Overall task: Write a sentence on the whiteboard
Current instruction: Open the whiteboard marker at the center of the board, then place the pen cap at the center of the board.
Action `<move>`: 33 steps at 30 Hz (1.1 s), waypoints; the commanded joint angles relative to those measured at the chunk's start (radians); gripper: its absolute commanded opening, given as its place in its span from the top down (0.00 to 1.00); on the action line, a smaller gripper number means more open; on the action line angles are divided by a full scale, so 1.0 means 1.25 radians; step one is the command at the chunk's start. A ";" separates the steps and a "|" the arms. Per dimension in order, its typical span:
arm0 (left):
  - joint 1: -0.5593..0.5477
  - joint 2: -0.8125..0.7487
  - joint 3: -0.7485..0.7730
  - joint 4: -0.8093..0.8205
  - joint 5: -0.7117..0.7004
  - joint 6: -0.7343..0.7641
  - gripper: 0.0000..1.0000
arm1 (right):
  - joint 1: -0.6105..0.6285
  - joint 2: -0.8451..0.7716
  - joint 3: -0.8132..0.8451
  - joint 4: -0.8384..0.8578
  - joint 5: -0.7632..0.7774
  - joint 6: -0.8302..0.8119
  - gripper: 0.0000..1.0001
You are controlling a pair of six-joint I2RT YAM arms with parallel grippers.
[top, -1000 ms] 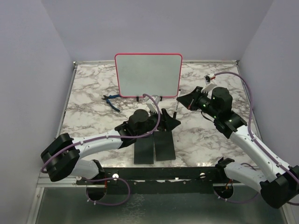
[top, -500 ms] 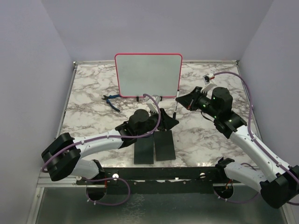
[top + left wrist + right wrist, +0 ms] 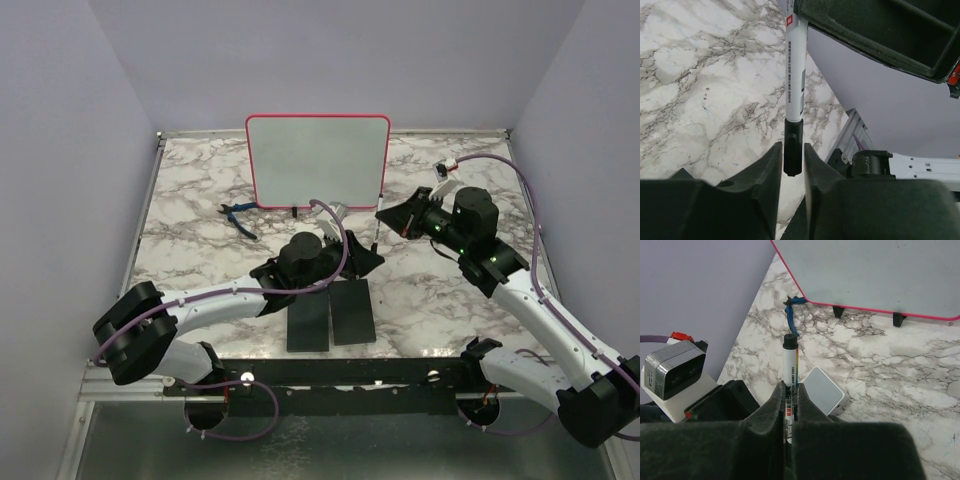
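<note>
White marker [image 3: 794, 75] — right end effector [image 3: 788, 390] clamped on its barrel, left end effector [image 3: 793, 155] pinching its black end. Whiteboard [image 3: 318, 160] stands upright on the desk [image 3: 200, 215].

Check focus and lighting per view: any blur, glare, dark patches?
Top external: even light, sharp, no glare on the whiteboard. Left wrist: marker sharp, left fingers dark and soft-edged at the bottom. Right wrist: right fingers nearly featureless black, whiteboard crisp.
</note>
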State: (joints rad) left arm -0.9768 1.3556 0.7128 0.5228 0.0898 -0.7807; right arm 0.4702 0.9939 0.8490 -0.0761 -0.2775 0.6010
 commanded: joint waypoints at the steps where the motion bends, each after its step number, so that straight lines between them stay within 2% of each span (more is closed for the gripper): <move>1: -0.003 0.010 0.022 0.019 -0.003 0.026 0.84 | 0.004 -0.013 -0.014 -0.022 -0.023 -0.014 1.00; 4: -0.003 0.009 0.013 0.019 -0.003 0.038 1.00 | 0.004 -0.014 -0.015 -0.028 -0.022 -0.011 1.00; 5: -0.003 0.009 0.009 0.019 -0.002 0.045 1.00 | 0.004 -0.014 -0.015 -0.030 -0.021 -0.009 0.97; 7: -0.003 0.008 0.003 0.020 0.008 0.067 1.00 | 0.004 -0.014 -0.016 -0.027 -0.023 -0.004 0.77; 10: -0.003 0.002 -0.008 0.020 0.020 0.103 1.00 | 0.004 -0.013 -0.019 -0.020 -0.030 0.000 0.57; 11: -0.003 -0.001 -0.012 0.020 0.023 0.113 1.00 | 0.004 -0.009 -0.019 -0.021 -0.032 0.002 0.53; 14: -0.004 -0.006 -0.019 0.019 0.040 0.133 1.00 | 0.004 -0.002 -0.016 -0.024 -0.034 0.004 0.52; 17: -0.003 0.001 -0.022 0.015 0.049 0.137 1.00 | 0.004 -0.001 -0.017 -0.014 -0.043 0.013 0.68; 19: -0.004 0.007 -0.025 0.015 0.061 0.141 1.00 | 0.004 0.002 -0.015 -0.008 -0.045 0.019 0.72; 25: -0.019 0.010 -0.033 0.015 0.069 0.184 1.00 | 0.004 0.026 -0.007 -0.015 -0.039 0.028 0.97; 29: -0.022 0.016 -0.040 0.014 0.074 0.191 1.00 | 0.004 0.020 -0.019 -0.007 -0.007 0.024 1.00; 33: -0.032 0.032 -0.053 0.013 0.073 0.188 1.00 | 0.004 -0.034 -0.044 0.006 0.109 0.019 1.00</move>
State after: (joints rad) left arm -0.9825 1.3647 0.6727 0.5301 0.1307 -0.5865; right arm 0.4702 1.0088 0.8219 -0.0994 -0.2844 0.6209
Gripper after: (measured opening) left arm 0.119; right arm 0.038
